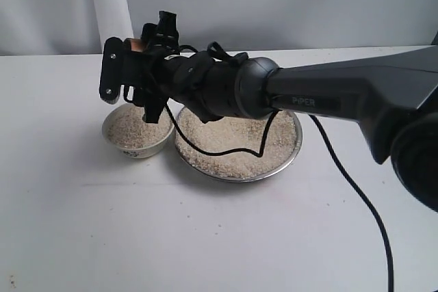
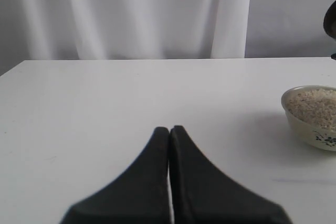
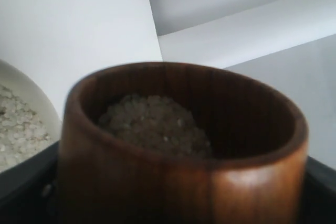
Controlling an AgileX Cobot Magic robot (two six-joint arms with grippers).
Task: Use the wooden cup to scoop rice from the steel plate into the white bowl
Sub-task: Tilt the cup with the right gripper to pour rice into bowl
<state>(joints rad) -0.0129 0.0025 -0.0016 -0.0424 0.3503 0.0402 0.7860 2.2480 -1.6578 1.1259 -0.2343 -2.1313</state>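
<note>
Progress: the bowl (image 1: pixel 139 150) already has rice in it, heaped close to its rim. The plate (image 1: pixel 241 176) carries a broad layer of rice (image 1: pixel 233 140), so plenty is left to move. A few loose grains lie on the table (image 1: pixel 102 223) toward 6 o'clock of the plate.

Right gripper (image 1: pixel 130 68): reaches across from 3 o'clock and hangs in the air over the bowl, clear of it. Its jaws stand wide apart, clamped on either side of the cup (image 3: pixel 178 182). In the exterior view only a brown sliver of the cup shows between the black jaws.

Cup contents: the right wrist view shows a mound of rice (image 3: pixel 152 124) inside, banked against one wall and below the lip. No grains are seen falling. The exact tilt of the cup cannot be read.

Judgement: one scoop is loaded and carried to the drop point. The pour into the bowl is not yet done.

Layout: the bowl sits at 9 o'clock of the plate, rims just beside each other. The cup is above the bowl, toward its 12 o'clock edge.

Left gripper (image 2: pixel 169 132): jaws pressed together, holding nothing, high over bare table. The bowl lies off at its 2 o'clock.
</note>
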